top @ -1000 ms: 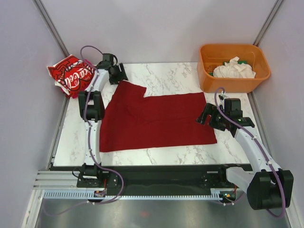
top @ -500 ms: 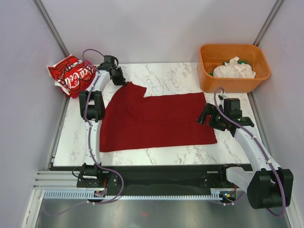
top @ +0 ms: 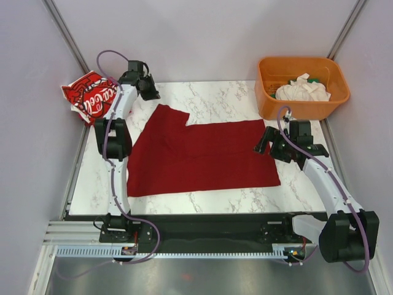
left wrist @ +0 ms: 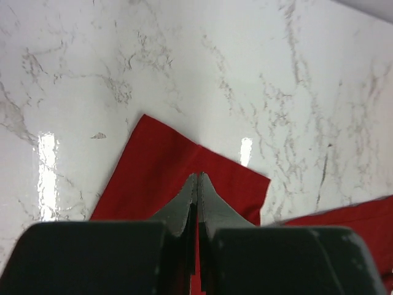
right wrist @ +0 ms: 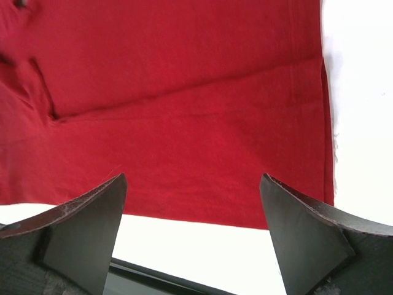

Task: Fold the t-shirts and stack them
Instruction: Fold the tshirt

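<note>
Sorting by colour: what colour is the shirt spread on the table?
The shirt is dark red; top external.

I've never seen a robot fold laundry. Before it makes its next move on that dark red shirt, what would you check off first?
1. Dark red t-shirt spread flat on the table: ok.
2. Right fingers open over the shirt's edge: ok.
3. Left fingers ready to grasp the sleeve below: not ok, they are shut and hold nothing.
4. Bright red t-shirt neatly folded for stacking: cannot tell.
5. White t-shirt out of the way in the orange tub: ok.
</note>
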